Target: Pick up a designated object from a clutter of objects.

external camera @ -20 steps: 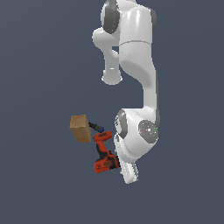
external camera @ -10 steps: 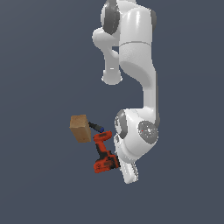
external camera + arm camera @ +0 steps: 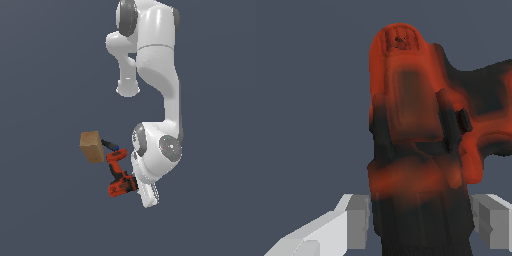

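The red-orange power drill (image 3: 119, 176) with black handle lies below the tan box (image 3: 91, 146) and the dark blue-tipped marker (image 3: 111, 145). In the wrist view the drill (image 3: 406, 110) fills the frame. My gripper (image 3: 421, 220) has its fingers (image 3: 358, 220) on both sides of the drill's black lower part, pressed against it. In the exterior view my hand (image 3: 146, 190) is low at the drill's right side and the fingers are visible there. The tiny yellow block is out of view.
The white arm (image 3: 165, 90) reaches down from above in the exterior view. The tan box and the marker sit close to the drill on the exterior view's left. The ground is a plain dark grey-blue surface.
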Tool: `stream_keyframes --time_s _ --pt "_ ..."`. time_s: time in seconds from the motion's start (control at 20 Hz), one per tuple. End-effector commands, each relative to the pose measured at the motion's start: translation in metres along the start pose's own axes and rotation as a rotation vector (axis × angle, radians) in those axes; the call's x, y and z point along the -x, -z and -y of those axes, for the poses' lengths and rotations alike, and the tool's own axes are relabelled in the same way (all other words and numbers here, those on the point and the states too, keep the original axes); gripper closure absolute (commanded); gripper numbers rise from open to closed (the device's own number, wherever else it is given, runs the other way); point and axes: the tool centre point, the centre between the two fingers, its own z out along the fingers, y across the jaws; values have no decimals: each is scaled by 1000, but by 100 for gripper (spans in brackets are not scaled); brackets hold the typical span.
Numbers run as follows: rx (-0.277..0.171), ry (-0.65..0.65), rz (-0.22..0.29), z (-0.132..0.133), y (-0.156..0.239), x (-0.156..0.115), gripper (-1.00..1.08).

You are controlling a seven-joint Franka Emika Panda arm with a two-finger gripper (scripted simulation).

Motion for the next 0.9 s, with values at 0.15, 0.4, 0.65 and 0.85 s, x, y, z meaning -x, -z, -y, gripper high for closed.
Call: stream_keyframes --time_s 0.15,0.4,0.65,0.85 --pt "-7 0 0 -7 23 7 108" --pt "-7 0 0 -22 53 18 108" --pt "-7 0 1 -43 95 34 108" --pt "-7 1 1 -60 131 48 108"
